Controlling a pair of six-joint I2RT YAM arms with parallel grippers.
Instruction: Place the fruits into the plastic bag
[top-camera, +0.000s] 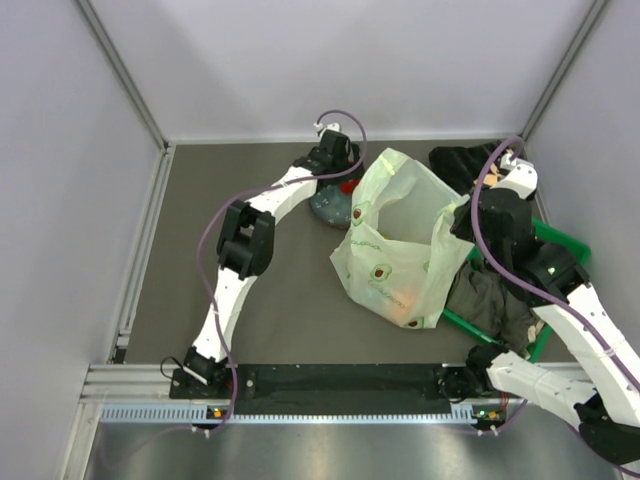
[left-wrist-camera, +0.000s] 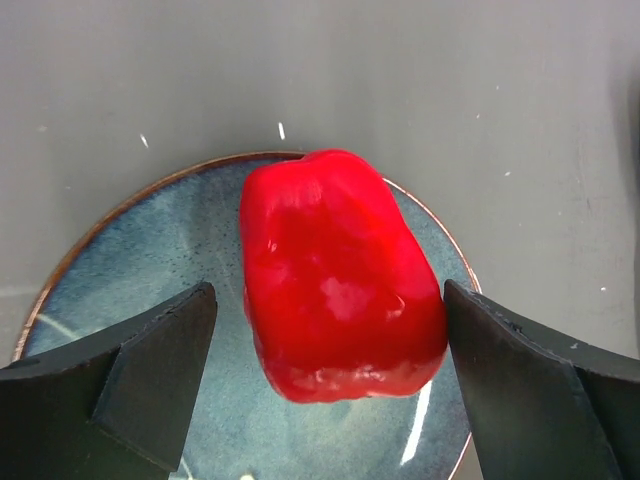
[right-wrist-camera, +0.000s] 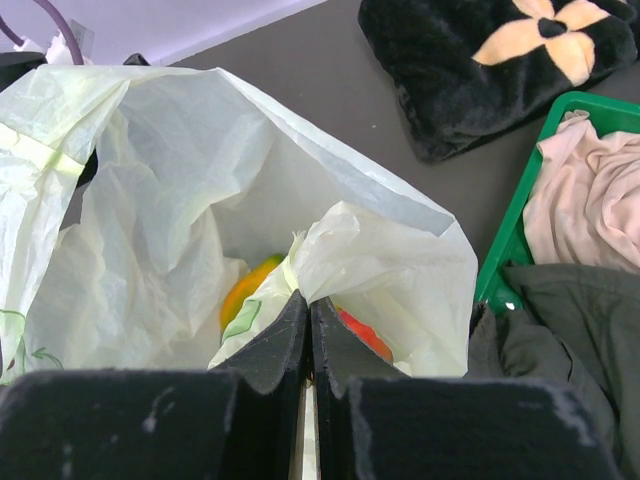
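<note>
A glossy red fruit (left-wrist-camera: 335, 275) lies on a small round grey-blue plate (left-wrist-camera: 150, 260); it also shows in the top view (top-camera: 347, 186). My left gripper (left-wrist-camera: 325, 380) is open with one finger on each side of the red fruit, not touching it; in the top view the left gripper (top-camera: 338, 165) hangs over the plate. My right gripper (right-wrist-camera: 308, 335) is shut on the rim of the pale green plastic bag (right-wrist-camera: 190, 200) and holds it open. Inside are a yellow-orange fruit (right-wrist-camera: 248, 290) and a red-orange one (right-wrist-camera: 362, 335). The bag (top-camera: 395, 245) stands mid-table.
A black cloth with a pale flower (right-wrist-camera: 480, 60) lies at the back right. A green basket (right-wrist-camera: 510, 215) holding pink and dark clothes (right-wrist-camera: 590, 190) sits right of the bag, close to my right arm. Walls close in the table on three sides.
</note>
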